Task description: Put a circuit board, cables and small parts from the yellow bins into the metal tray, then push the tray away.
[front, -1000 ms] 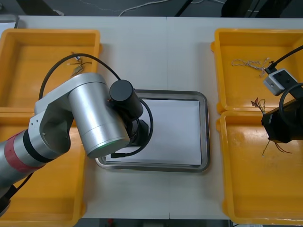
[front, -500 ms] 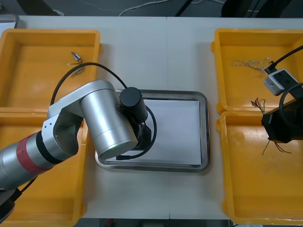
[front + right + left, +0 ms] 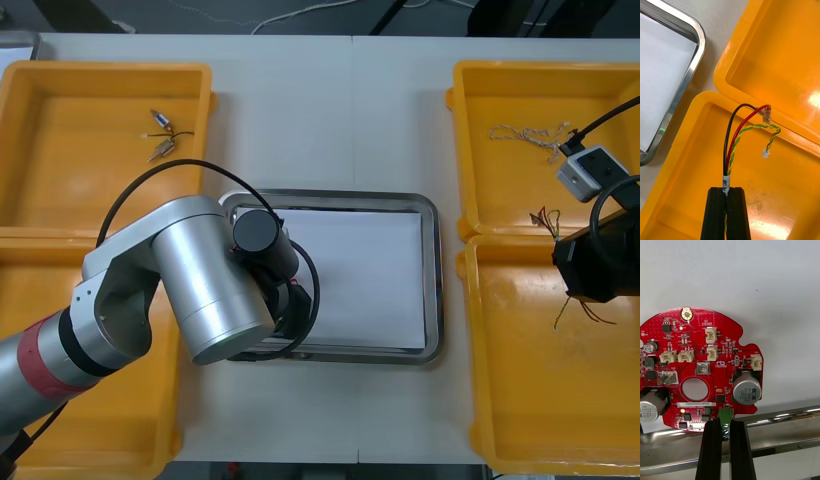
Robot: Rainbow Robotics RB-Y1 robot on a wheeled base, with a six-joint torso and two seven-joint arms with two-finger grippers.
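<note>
**Both grippers loaded: board over the tray, cable over the right bins**

Front view: the left arm (image 3: 200, 280) reaches over the near left part of the metal tray (image 3: 432, 280), which is white inside and sits between the yellow bins (image 3: 60, 200). The right arm (image 3: 595, 262) hangs over the two right bins, with thin cable strands trailing below it. Small metal parts (image 3: 160, 135) lie in the far left bin.

Left wrist view: the left gripper (image 3: 725, 424) is clamped on a green connector at the edge of the round red circuit board (image 3: 696, 367). The board faces component side up and reaches away from the fingers, past the tray's rim and over its white inside.

Right wrist view: the right gripper (image 3: 728, 192) pinches a cable (image 3: 738, 131) of black, red and twisted yellow-green strands. Its long axis runs straight out from the fingers, and its ends curl towards the ridge where the two bins meet.
</note>
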